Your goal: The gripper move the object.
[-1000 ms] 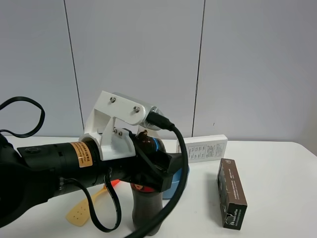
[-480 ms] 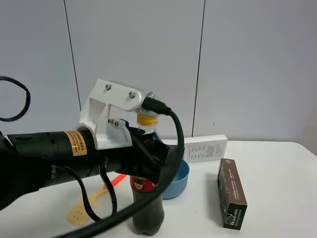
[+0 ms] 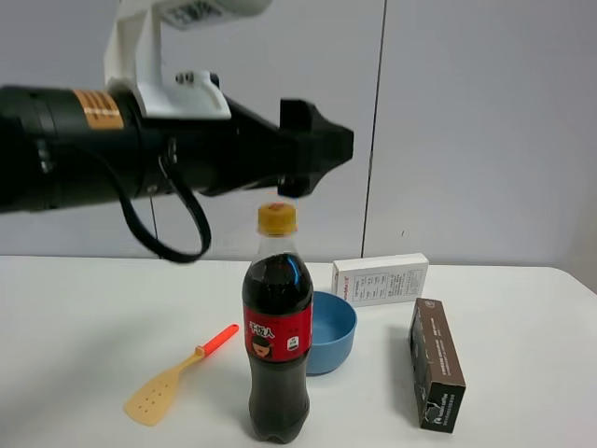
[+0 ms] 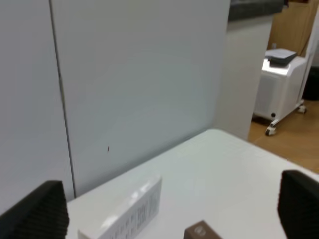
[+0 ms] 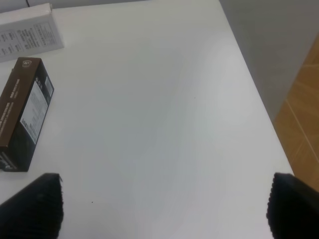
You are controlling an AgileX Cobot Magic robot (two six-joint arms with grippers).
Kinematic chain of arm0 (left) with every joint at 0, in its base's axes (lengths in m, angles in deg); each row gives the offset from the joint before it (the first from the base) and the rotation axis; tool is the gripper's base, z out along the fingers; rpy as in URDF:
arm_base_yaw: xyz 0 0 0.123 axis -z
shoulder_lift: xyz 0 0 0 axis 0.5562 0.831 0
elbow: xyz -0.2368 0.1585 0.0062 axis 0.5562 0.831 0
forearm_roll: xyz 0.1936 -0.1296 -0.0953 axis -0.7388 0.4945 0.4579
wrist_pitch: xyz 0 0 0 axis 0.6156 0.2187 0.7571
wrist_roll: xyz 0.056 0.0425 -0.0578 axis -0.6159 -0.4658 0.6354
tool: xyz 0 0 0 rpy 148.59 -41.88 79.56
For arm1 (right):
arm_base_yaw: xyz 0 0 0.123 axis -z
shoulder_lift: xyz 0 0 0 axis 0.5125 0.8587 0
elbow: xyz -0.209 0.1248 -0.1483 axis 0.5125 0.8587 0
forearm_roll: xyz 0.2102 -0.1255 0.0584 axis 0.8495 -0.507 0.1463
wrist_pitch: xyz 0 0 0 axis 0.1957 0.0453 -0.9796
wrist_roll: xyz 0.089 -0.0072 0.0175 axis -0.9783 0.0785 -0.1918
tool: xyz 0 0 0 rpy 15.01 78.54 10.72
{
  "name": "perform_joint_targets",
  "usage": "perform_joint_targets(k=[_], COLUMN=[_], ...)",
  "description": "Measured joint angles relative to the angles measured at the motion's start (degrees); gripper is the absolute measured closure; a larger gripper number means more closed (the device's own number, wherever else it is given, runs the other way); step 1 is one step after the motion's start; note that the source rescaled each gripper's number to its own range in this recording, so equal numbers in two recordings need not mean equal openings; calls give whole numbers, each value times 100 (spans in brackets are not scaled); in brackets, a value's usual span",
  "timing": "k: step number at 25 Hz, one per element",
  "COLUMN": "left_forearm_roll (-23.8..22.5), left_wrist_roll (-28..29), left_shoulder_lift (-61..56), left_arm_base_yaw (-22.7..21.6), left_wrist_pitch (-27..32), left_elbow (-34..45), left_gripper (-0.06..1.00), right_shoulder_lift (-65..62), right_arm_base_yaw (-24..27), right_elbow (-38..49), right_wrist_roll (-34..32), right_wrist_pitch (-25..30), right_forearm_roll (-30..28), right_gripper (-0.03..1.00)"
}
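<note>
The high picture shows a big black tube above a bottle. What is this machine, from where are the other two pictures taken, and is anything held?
The tube is a robot arm; its end, the left gripper, is a two-fingered clamp, above the cola bottle and not touching it. A high-mounted camera took that picture. The other two come from cameras on the two wrists. That gripper and the right gripper are open, holding nothing. The table carries a blue bowl, a spatula, a white box and a brown box.
</note>
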Motion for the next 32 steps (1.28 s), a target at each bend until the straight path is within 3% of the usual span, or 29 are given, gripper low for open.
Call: perform_joint_targets(k=[3, 6, 9, 12, 23, 32], left_forearm_roll=[73, 79, 72, -37, -1154, -1317], left_wrist_roll=[-6, -29, -181, -404, -836, -841], left_shoulder_lift=[-256, -384, -399, -399, -399, -761], left_arm_base_yaw=[0, -32, -223, -553, -2131, -3765], left_wrist_pitch=[580, 1057, 1478, 2020, 4553, 6001], left_elbow=[-417, -842, -1218, -1522, -2947, -3550], left_gripper=[30, 17, 3, -3, -4, -5], right_shoulder_lift=[0, 0, 0, 0, 0, 0], right_arm_base_yaw=[0, 0, 0, 0, 0, 0], right_elbow=[0, 0, 0, 0, 0, 0], right_wrist_roll=[0, 0, 0, 0, 0, 0], right_wrist_pitch=[0, 0, 0, 0, 0, 0], right_forearm_roll=[0, 0, 0, 0, 0, 0], right_gripper=[-3, -3, -3, -3, -3, -3])
